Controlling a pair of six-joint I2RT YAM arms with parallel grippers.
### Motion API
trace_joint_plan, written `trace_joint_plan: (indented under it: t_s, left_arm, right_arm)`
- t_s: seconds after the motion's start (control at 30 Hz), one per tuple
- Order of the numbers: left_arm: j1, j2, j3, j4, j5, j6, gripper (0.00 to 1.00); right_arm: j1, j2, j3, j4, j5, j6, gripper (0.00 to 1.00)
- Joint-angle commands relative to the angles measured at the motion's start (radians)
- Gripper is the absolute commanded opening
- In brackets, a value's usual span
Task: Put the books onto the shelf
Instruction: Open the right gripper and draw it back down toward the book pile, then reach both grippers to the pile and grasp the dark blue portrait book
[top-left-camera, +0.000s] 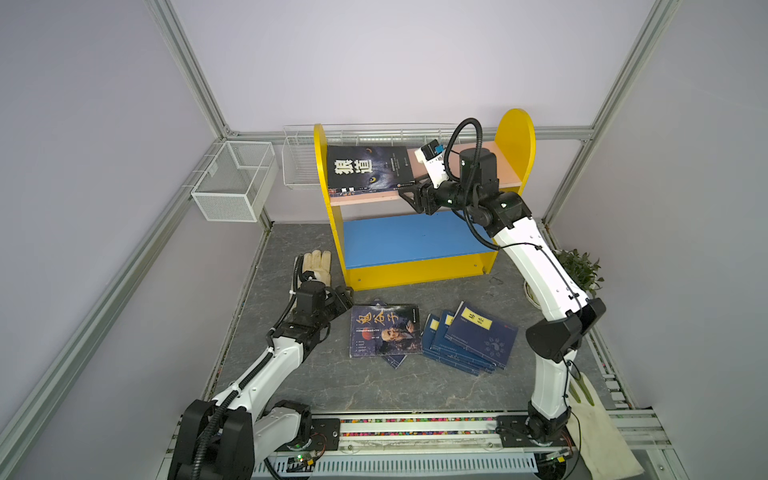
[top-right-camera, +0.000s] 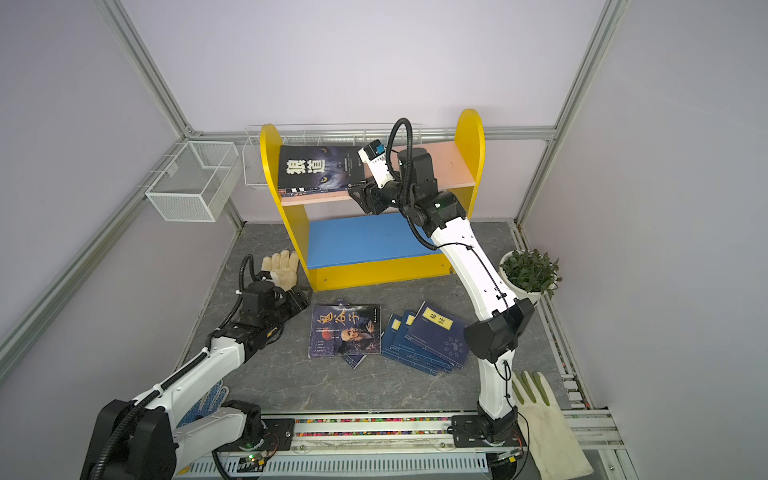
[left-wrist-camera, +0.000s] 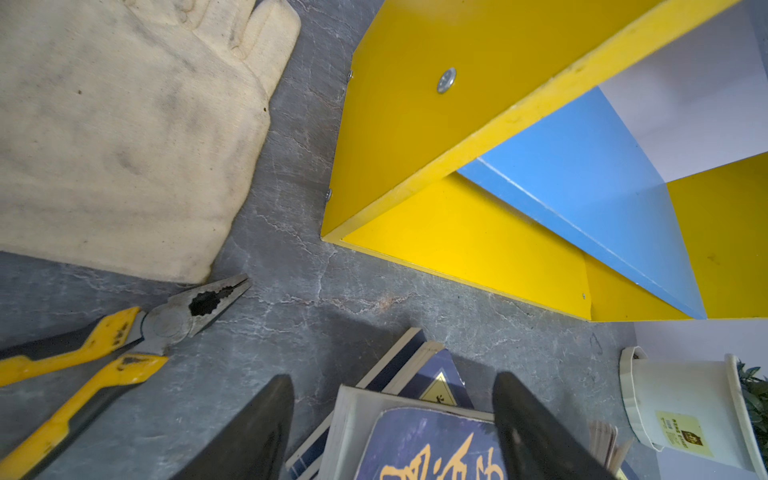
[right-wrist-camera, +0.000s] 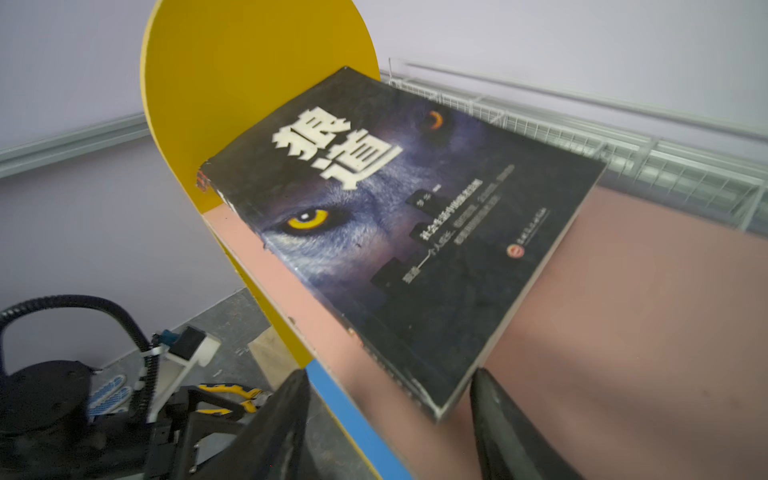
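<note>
Spread fingers (left-wrist-camera: 257, 432) over stacked books (left-wrist-camera: 419, 444); shelf (left-wrist-camera: 415, 145) at one o'clock, glove (left-wrist-camera: 124, 124) at ten, pliers (left-wrist-camera: 166, 324) at nine, on the table (left-wrist-camera: 311, 324).

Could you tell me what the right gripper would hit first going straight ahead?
Probably the near corner of the wolf-cover book, on the pink upper board, just ahead of the open right gripper.

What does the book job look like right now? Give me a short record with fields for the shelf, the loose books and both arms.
upper board: wolf-cover book lying flat beside a yellow side
lower board: no book seen
table: portrait paperback, fanned navy stack beside it
right gripper: fingers open at the wolf-cover book's corner
left gripper: fingers open over the portrait paperback's corner
other: glove, pliers, potted plant
</note>
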Motion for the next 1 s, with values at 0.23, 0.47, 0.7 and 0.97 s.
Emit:
trace_joint_plan:
  t_s: [0.23, 0.47, 0.7, 0.97]
  left_arm:
    - [0.003, -0.024, 0.003, -0.12, 0.04, 0.096, 0.76]
    - [-0.002, 0.03, 0.002, -0.213, 0.127, 0.147, 0.76]
    - [-0.07, 0.092, 0.033, -0.286, 0.161, 0.185, 0.75]
    - [-0.117, 0.257, 0.129, -0.365, 0.19, 0.234, 0.68]
  right_arm:
    - [0.024, -0.464, -0.694, 0.266, 0.099, 0.098, 0.8]
    - [0.072, -0.439, -1.025, 0.039, -0.139, 0.16, 0.78]
    - [0.075, -0.22, -1.076, -0.132, -0.236, 0.097, 0.76]
    - [0.065, -0.042, -1.025, -0.039, -0.304, 0.125, 0.73]
